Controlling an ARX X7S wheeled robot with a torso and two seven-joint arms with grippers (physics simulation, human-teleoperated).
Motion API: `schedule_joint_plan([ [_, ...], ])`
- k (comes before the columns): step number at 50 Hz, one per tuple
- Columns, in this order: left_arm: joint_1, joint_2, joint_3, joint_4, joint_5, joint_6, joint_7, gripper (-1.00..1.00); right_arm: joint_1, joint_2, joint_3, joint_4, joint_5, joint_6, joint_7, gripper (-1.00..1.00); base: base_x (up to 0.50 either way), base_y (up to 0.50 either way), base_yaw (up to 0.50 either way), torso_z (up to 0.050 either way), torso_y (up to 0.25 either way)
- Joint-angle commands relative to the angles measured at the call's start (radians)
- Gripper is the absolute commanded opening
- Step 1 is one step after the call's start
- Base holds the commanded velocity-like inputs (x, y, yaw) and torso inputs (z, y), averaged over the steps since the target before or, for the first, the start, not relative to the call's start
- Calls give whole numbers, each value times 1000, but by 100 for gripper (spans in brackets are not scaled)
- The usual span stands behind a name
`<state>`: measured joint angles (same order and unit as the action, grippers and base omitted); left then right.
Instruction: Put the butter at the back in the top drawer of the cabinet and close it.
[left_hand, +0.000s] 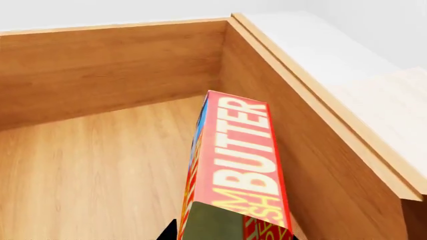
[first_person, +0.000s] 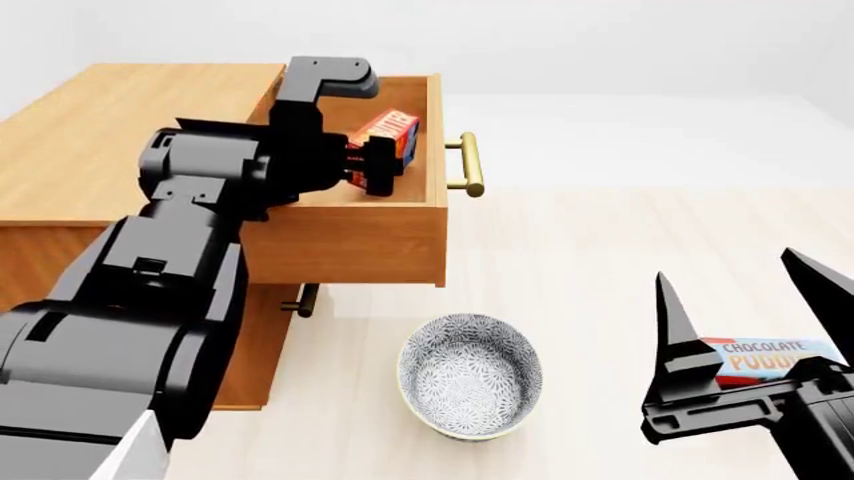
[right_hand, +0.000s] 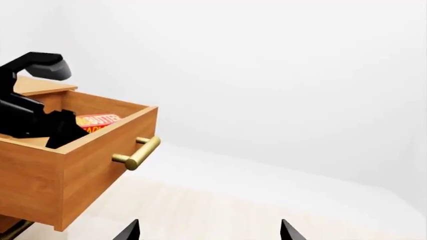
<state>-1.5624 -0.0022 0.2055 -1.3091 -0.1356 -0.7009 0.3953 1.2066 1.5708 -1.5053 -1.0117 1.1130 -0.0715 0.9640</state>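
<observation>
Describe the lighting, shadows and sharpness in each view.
Left wrist view: flat, even light; the butter is sharp, its near end dark and cropped. Head view: soft shadows beneath the top drawer and around the bowl; no glare, the left gripper crisp. Right wrist view: washed-out white background, the brass handle with a mild sheen.

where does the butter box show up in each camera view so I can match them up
Left wrist view: the butter fills the lower centre, over the drawer floor.
Head view: upper centre, inside the open top drawer, at the left hand.
Right wrist view: far left, just over the drawer's rim.
Shared landmark: the drawer's wooden walls.
</observation>
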Motion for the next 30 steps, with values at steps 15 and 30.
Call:
schedule_joint_plan([
  [15, -4, 1, -75, 0, -4, -2, 2, -100, 2, 0, 13, -12, 7, 11, 12, 100, 0, 0, 0, 1, 1],
  [30, 5, 0, -107, 0, 30, -13, 13, -100, 0, 0, 16, -13, 6, 11, 13, 100, 0, 0, 0, 0, 0],
])
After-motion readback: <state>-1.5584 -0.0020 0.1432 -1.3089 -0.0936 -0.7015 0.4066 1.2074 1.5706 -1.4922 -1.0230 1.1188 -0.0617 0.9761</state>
